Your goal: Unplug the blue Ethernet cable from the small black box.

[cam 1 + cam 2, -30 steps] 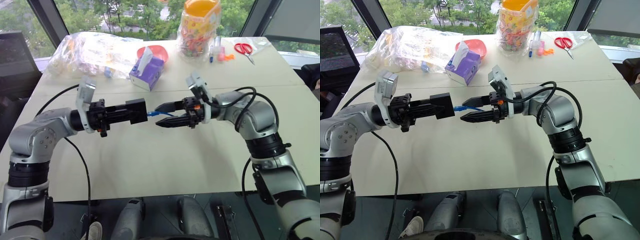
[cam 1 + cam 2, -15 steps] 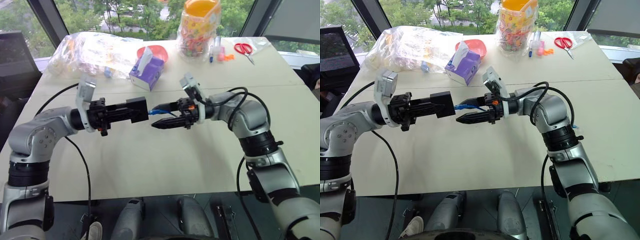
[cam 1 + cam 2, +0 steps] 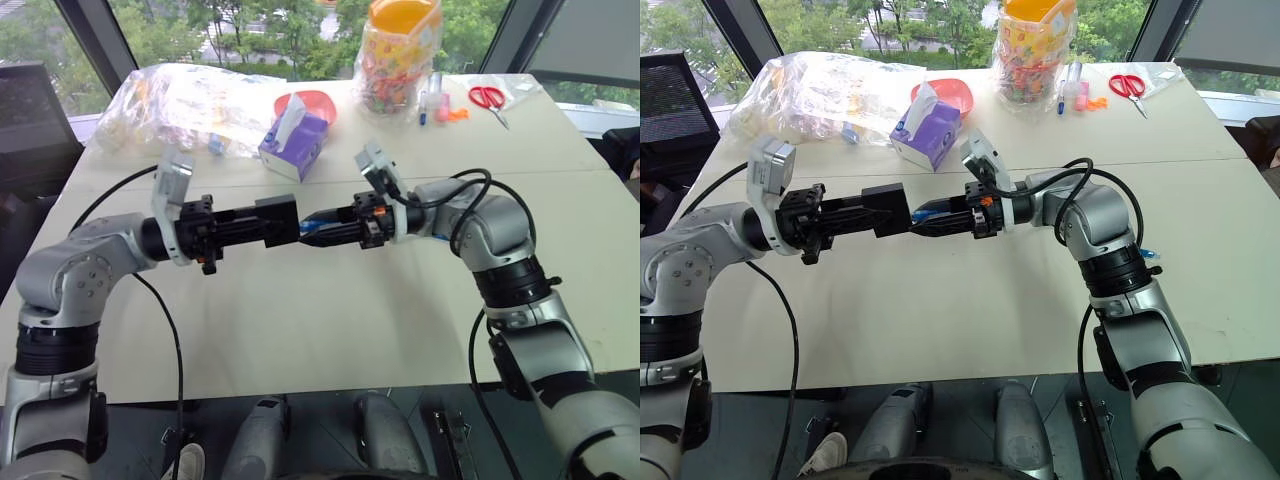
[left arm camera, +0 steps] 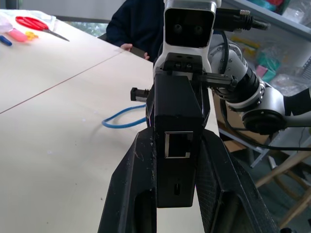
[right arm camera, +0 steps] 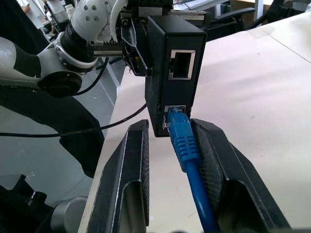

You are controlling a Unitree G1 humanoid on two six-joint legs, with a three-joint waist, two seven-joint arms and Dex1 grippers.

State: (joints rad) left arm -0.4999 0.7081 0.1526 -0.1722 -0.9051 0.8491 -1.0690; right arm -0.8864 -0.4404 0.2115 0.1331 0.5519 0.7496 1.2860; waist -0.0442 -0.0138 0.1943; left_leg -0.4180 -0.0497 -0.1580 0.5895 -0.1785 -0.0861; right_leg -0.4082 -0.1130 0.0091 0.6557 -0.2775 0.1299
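My left gripper (image 3: 268, 221) is shut on the small black box (image 3: 276, 217) and holds it level above the table. In the left wrist view the box (image 4: 175, 107) sits between the two fingers, with an empty socket facing the camera. The blue Ethernet cable (image 5: 184, 141) is plugged into the box's (image 5: 170, 82) lower socket. My right gripper (image 5: 170, 128) reaches in from the right. Its fingers stand close on either side of the blue plug, one against it and the other with a small gap. Behind the box the cable (image 4: 121, 119) curves over the table.
At the back of the white table (image 3: 330, 320) stand a purple tissue box (image 3: 292, 140), a red bowl (image 3: 312, 102), a crumpled plastic bag (image 3: 190, 100) and a jar of sweets (image 3: 402, 55). Red scissors (image 3: 487, 97) and pens (image 3: 428, 100) lie back right. A person (image 4: 141, 24) is at the right side of the table.
The right gripper's fingers have narrowed from wide apart to close around the blue plug, and the gripper has edged toward the box. The left arm and the box have kept still.
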